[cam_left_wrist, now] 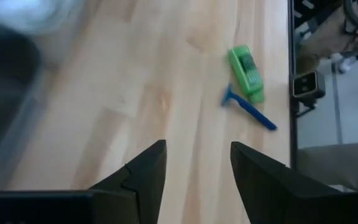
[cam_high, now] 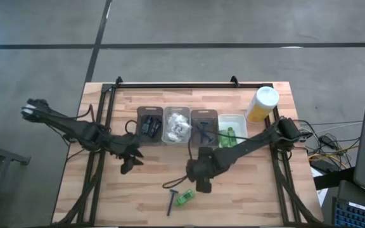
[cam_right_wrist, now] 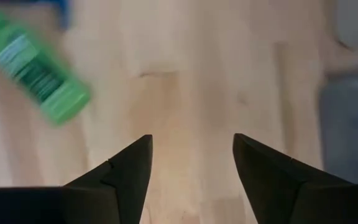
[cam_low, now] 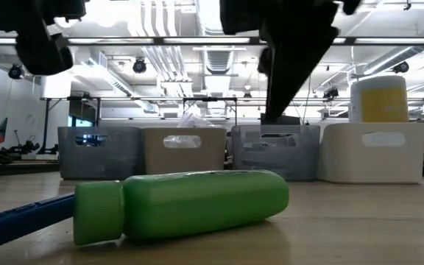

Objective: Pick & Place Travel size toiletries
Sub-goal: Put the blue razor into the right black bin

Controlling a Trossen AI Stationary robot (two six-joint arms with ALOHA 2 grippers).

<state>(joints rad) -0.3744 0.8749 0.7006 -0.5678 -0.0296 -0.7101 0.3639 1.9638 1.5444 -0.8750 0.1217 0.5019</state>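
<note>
A small green tube [cam_high: 185,197] lies on its side on the table near the front edge, also seen as the green tube [cam_left_wrist: 246,73] and green tube [cam_right_wrist: 35,73]. A dark blue razor [cam_high: 171,201] lies flat beside it, its head by the tube. My right gripper [cam_high: 203,184] hangs open well above the table, a little to the far right of the tube, with nothing between its fingers. My left gripper [cam_high: 127,166] is open and empty over the table's left half.
Four small trays stand in a row at mid-table: a dark one [cam_high: 149,124], one with white packets [cam_high: 176,125], one with razors [cam_high: 203,126] and a white one with green tubes [cam_high: 230,131]. A tall yellow bottle [cam_high: 262,104] stands at the far right.
</note>
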